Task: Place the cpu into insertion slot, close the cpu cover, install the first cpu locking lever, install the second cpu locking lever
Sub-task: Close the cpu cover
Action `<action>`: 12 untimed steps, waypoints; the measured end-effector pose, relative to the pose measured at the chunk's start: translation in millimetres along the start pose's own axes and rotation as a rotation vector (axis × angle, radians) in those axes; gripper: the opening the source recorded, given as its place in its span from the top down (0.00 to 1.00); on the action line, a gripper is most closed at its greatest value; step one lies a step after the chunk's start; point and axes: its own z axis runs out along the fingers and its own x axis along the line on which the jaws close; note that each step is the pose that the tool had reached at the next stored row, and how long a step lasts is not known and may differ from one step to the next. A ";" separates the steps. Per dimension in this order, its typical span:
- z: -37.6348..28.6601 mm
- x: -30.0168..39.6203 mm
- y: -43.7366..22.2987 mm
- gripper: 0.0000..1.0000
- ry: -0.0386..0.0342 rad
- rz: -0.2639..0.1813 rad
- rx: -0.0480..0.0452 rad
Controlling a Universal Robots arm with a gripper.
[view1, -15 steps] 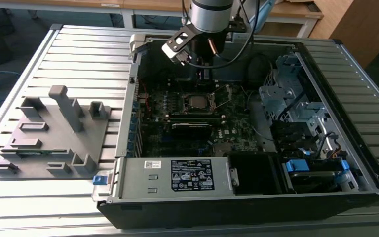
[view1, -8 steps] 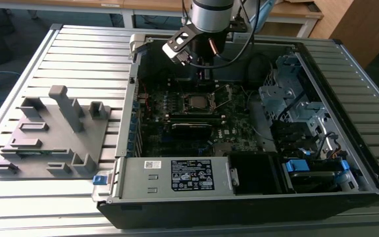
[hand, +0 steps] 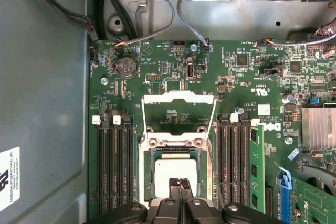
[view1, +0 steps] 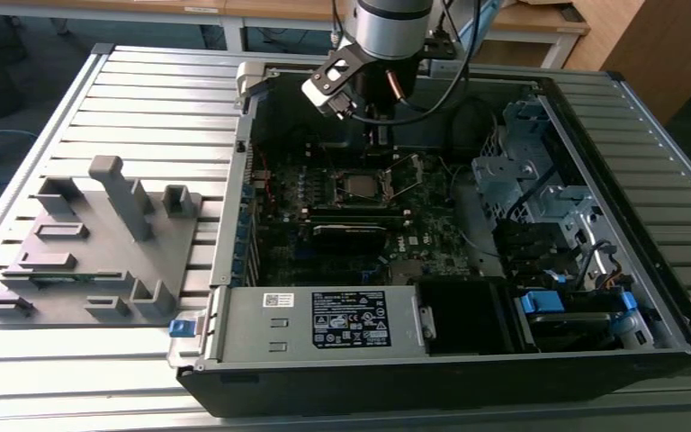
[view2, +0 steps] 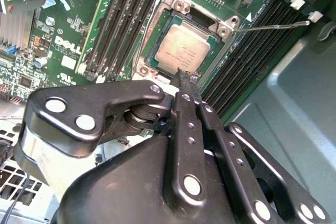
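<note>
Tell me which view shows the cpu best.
The second wrist view: the cpu lies in the insertion slot, its top nearly all visible. In the first wrist view the gripper covers part; the exterior view shows it from afar.

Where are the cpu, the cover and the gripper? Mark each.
cpu (view2: 184, 50): second wrist view, middle of its metal top.
cover (hand: 178, 97): first wrist view, frame bar farthest from the cpu.
gripper (hand: 180, 183): first wrist view, between the fingertips.
</note>
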 end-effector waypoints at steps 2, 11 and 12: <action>-0.1 0.1 0.1 0.90 0.0000 0.000 0.0000; -9.3 0.0 0.3 0.90 0.0000 0.000 0.0000; -10.6 -0.1 0.4 0.90 0.0000 0.000 0.0000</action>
